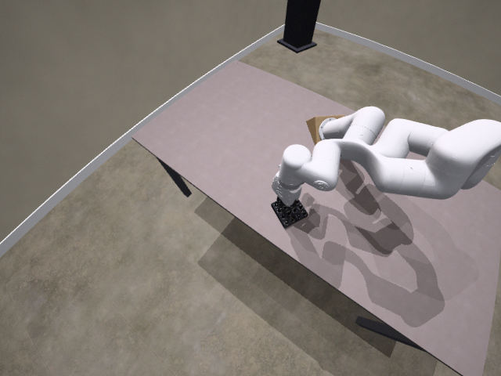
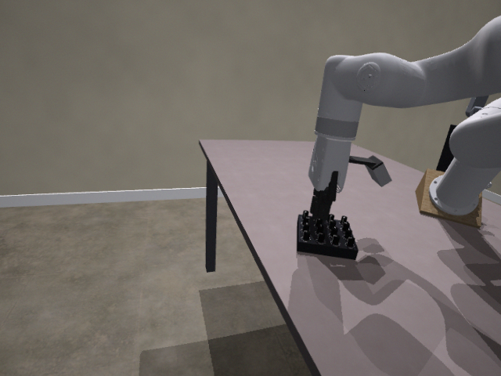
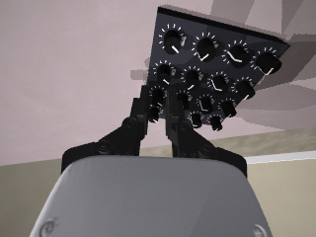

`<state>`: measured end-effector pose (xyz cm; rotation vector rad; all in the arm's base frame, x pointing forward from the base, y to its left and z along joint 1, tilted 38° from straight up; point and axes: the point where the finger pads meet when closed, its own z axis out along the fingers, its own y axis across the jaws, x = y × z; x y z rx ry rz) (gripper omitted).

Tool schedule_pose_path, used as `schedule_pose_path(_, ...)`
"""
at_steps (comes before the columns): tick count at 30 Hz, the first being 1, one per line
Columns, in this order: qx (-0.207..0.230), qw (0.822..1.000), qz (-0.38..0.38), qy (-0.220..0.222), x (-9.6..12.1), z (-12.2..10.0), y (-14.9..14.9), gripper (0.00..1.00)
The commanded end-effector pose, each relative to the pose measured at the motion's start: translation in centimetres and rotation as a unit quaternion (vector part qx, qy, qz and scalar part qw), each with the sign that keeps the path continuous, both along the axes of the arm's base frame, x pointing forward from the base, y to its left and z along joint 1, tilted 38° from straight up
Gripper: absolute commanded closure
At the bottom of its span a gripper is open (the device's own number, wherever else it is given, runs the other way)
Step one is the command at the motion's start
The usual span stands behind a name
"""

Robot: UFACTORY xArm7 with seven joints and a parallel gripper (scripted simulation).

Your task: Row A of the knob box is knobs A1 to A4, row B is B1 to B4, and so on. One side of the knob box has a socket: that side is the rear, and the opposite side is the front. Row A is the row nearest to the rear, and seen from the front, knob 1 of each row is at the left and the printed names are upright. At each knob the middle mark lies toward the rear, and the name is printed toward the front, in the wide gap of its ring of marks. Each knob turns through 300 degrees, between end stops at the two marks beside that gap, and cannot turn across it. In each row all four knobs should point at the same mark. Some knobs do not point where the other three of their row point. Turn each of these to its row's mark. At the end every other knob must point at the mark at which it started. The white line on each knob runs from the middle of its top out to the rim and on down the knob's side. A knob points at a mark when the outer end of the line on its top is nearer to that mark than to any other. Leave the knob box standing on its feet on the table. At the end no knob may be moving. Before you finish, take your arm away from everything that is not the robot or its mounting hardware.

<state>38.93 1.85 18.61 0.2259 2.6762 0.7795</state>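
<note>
The black knob box (image 1: pixel 290 215) stands on the table near its edge; it also shows in the exterior view (image 2: pixel 326 236) and the wrist view (image 3: pixel 212 74). It carries several black knobs with white lines. My gripper (image 3: pixel 157 97) points down over the box, its fingers on either side of a knob (image 3: pixel 157 99) in the left column of the wrist view, third row from the far edge. The fingers stand slightly apart from the knob, so the gripper is open. It also shows in the top and exterior views (image 1: pixel 286 204) (image 2: pixel 321 210). The printed names are too small to read.
The table edge runs close beside the box (image 2: pixel 279 258). The arm's base sits on a wooden block (image 2: pixel 448 202) at the back right. A black pillar (image 1: pixel 299 24) stands on the floor beyond the table.
</note>
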Motion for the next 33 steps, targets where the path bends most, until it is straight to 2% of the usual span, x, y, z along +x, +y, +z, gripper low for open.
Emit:
schedule_pose_path(1,0.000,1.000,-0.001,-0.001,0.0,0.1,-0.1,0.81)
schedule_pose_path(9,0.000,1.000,-0.001,-0.001,-0.1,0.5,-0.3,0.81)
schedule_pose_path(21,0.000,1.000,-0.001,-0.001,-1.2,2.7,-1.7,0.81)
schedule_pose_path(33,0.000,1.000,-0.001,-0.001,-1.3,2.9,-1.8,0.81)
